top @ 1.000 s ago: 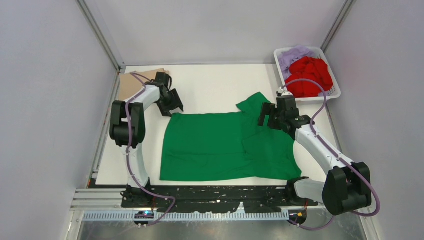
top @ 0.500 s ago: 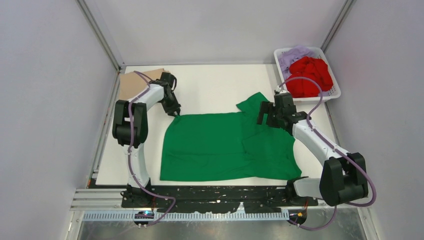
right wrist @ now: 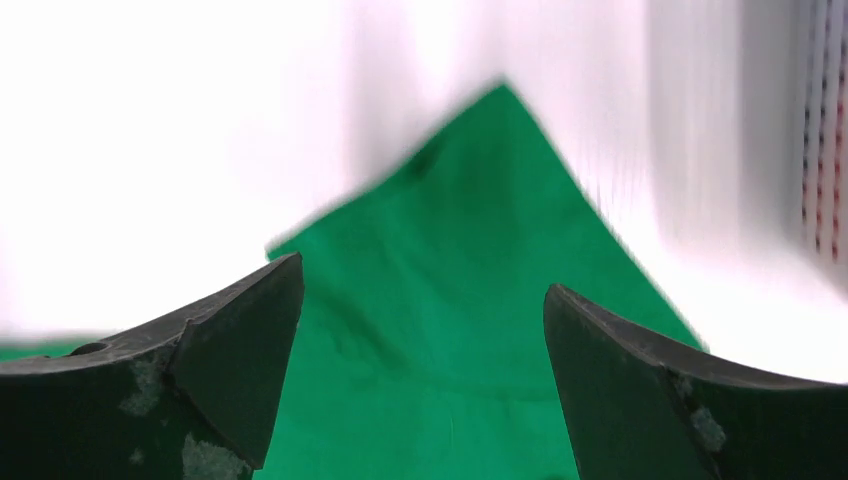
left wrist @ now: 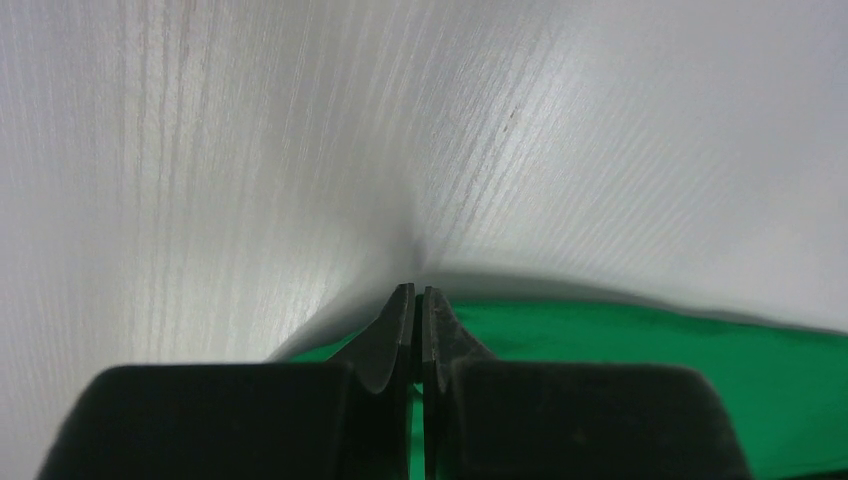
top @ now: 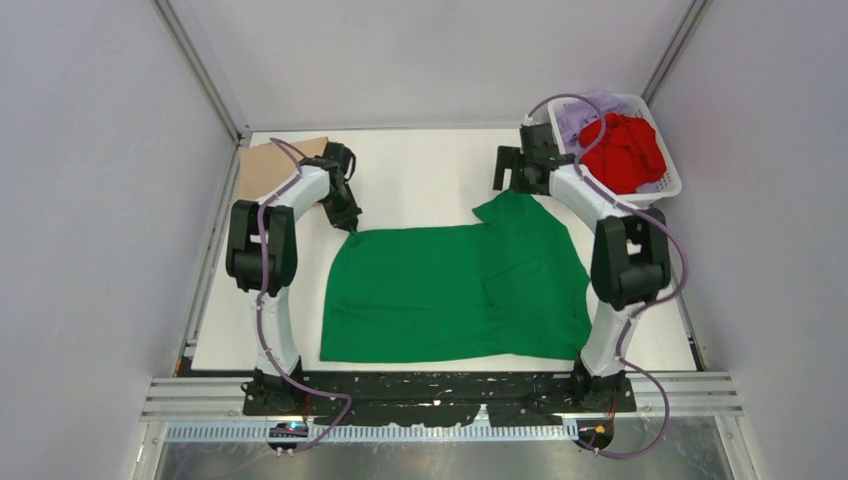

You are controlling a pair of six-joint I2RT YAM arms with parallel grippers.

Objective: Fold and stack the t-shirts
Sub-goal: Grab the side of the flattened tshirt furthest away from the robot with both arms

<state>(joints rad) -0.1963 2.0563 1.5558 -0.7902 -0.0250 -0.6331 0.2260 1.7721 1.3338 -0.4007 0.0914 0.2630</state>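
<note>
Folding is apparently under way: green shirt (top: 450, 290) is lying partly folded mid-table, left gripper (left wrist: 414, 292) clamping its far-left corner, right gripper (right wrist: 422, 285) gaping over its sleeve, red shirt (top: 625, 150) and lavender shirt (top: 580, 115) sitting in basket (top: 665, 185), tan shirt (top: 270, 160) lying far-left.

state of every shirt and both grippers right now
bright green cloth t-shirt: partly folded, sleeve out
tan cloth t-shirt: flat, far-left corner
red cloth t-shirt: crumpled in white slotted plastic basket
pale lavender cloth t-shirt: bunched in basket
left gripper: jaws shut on green t-shirt's corner
right gripper: jaws open
</note>
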